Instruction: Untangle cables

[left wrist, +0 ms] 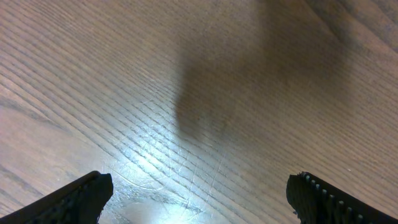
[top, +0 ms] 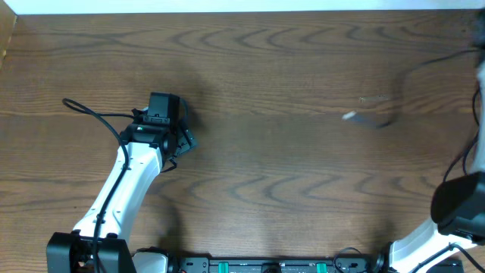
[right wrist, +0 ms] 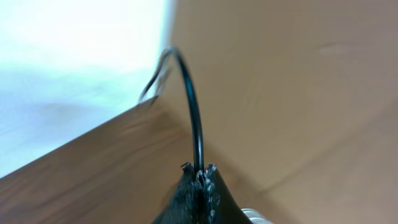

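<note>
Table: we see a dark brown wood-grain table filling nearly the whole overhead frame, its grain running in long arcs from left to right
White strip: a narrow white strip lies along the top edge of the overhead frame, against the table's far edge
Shadow: in the left wrist frame we find a soft dark shadow on the wood, upper middle
Glare: a bright glare patch sits at the lower middle of that frame, fine scratches showing in it
Tan surface: a smooth tan surface fills the upper right of the right wrist frame; it is blurred and we cannot tell what it is
Bright area: a washed-out white area takes the upper left there
Brown band: a brown wood-grain band crosses the lower left
</note>
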You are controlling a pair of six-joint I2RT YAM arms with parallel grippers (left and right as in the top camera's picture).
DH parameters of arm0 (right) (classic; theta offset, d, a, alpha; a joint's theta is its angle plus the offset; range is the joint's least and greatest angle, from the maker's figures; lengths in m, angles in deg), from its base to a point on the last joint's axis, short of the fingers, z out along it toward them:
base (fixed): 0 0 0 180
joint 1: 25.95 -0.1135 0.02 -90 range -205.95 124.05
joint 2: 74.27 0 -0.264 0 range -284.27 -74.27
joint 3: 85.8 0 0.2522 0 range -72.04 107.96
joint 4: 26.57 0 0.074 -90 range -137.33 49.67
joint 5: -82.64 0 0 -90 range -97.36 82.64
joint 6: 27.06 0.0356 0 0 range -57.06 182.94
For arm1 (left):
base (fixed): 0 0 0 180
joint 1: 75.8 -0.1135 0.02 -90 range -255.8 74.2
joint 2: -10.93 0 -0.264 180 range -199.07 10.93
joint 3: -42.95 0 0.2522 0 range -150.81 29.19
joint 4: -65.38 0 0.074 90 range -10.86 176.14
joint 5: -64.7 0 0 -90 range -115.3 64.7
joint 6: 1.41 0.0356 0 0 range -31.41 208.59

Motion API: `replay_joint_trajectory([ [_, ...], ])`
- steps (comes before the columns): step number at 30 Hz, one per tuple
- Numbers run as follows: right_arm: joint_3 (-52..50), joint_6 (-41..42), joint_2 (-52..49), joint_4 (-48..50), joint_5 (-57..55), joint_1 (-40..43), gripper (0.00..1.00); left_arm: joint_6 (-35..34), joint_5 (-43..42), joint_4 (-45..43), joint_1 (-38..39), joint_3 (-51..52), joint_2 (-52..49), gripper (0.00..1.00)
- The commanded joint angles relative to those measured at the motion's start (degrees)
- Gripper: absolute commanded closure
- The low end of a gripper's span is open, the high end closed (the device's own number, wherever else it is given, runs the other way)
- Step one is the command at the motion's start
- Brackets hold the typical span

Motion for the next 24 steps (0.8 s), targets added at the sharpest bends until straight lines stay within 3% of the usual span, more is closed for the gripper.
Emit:
replay_joint_trajectory([
  [1,1.7,-5.6,0.3,-2.2,-4.1,3.5,0.99,0.6,0.7,0.2,-0.2,0.1,0.2,0.05],
  [11,0.9,-1.6,0.1,-10.6,7.0,8.0,0.99,0.6,0.7,0.2,-0.2,0.1,0.2,0.05],
  [21,0.9,-1.6,-1.6,-10.2,7.4,8.6,0.99,0.6,0.7,0.2,-0.2,0.1,0.2,0.05],
  [24,0.9,-1.6,-2.6,-7.5,2.6,9.6,0.99,0.6,0.7,0.2,-0.2,0.1,0.2,0.05],
])
